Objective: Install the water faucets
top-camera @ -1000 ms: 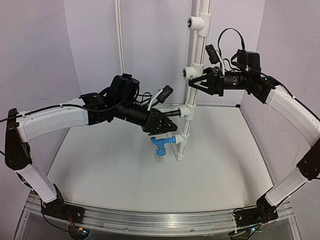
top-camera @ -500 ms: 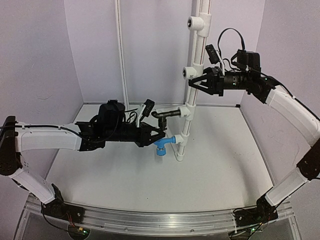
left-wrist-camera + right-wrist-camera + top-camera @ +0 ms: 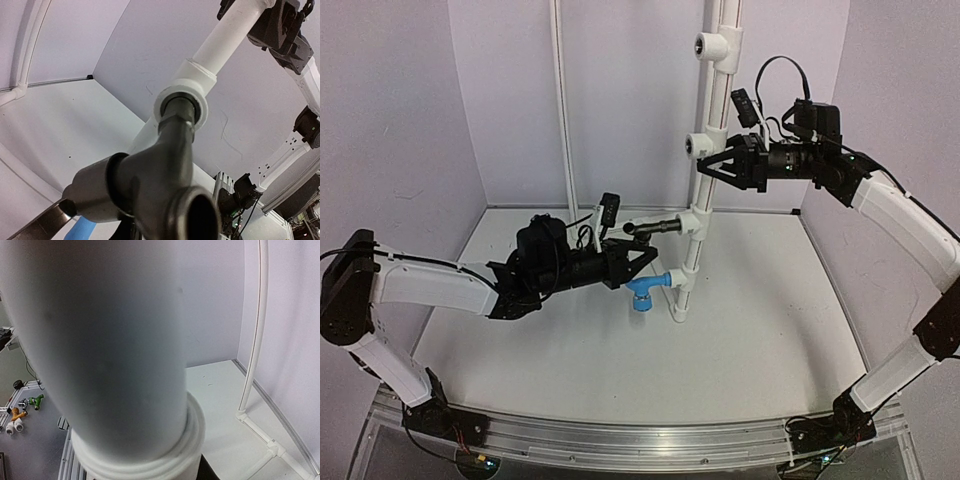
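Note:
A black faucet (image 3: 655, 227) sticks out sideways from a tee on the upright white pipe (image 3: 701, 190). In the left wrist view that faucet (image 3: 165, 185) fills the foreground, its stem seated in the tee socket (image 3: 182, 97). A blue faucet (image 3: 643, 292) sits in the lower tee. My left gripper (image 3: 648, 258) hangs just under the black faucet and left of the blue one, with nothing seen between its fingers; they stand slightly open. My right gripper (image 3: 705, 165) is shut on the pipe (image 3: 110, 340) higher up.
Two upper tees (image 3: 705, 43) (image 3: 692, 146) have bare round sockets facing left. A thin white conduit (image 3: 560, 100) runs up the back wall, and another (image 3: 255, 340) follows the right wall. Small spare fittings (image 3: 20, 412) lie beyond the table edge.
My left arm has come down a little and closed its gripper slightly by the black faucet; the faucet stays in its tee. The right arm has not moved.

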You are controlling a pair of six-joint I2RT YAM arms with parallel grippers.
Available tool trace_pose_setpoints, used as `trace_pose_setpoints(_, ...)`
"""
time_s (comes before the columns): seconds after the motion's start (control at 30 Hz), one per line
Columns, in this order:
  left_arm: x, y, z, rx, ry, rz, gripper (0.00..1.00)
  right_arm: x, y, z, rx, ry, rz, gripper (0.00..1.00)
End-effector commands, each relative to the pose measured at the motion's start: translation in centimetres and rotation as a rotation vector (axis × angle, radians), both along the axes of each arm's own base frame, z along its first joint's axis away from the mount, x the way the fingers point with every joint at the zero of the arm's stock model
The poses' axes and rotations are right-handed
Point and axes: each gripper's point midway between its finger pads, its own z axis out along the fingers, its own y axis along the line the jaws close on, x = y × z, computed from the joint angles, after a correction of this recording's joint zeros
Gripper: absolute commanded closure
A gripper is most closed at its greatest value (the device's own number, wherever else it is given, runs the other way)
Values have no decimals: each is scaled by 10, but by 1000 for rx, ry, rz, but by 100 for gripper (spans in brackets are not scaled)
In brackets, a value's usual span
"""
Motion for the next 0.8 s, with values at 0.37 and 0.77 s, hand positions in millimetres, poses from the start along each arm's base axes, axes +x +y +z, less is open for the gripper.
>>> trace_pose_setpoints(0.37,29,25,3,-241,-10,144,83,15,-8,-60,-129,252,-100,100)
trace_pose_setpoints(0.77,54,33,30,-323,-46,141,83,13,-8,-59,-128,255,-100,100)
